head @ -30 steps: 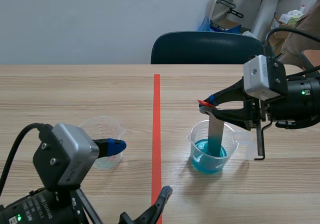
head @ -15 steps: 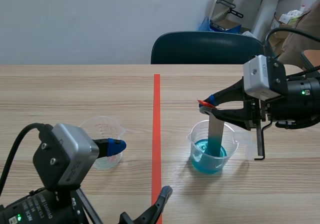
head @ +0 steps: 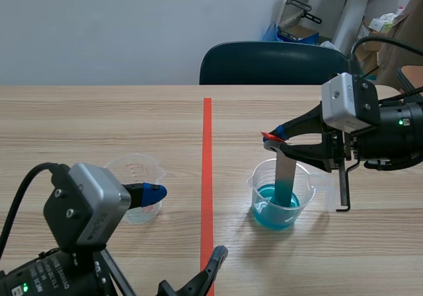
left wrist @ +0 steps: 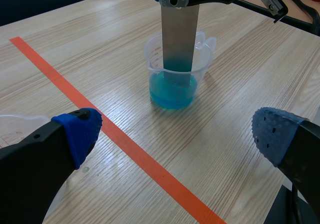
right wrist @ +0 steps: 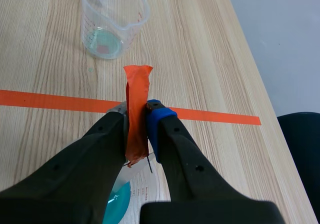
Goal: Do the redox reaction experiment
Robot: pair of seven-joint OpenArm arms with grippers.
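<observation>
A clear beaker (head: 280,197) (left wrist: 176,71) holds blue liquid right of the red tape line. A grey metal strip (head: 285,174) (left wrist: 179,39) with an orange-taped top end (right wrist: 137,109) stands in it, its lower end in the liquid. My right gripper (head: 272,139) (right wrist: 138,115) is shut on the taped end, directly above the beaker. An empty clear beaker (head: 135,187) (right wrist: 112,20) stands left of the line. My left gripper (left wrist: 175,134) is open, well above the table; the blue-liquid beaker lies ahead of it and the empty one beside its left finger.
A red tape line (head: 207,177) runs down the middle of the wooden table. A dark chair (head: 274,63) stands behind the far edge. The blue-liquid beaker's clear handle shows below the right arm.
</observation>
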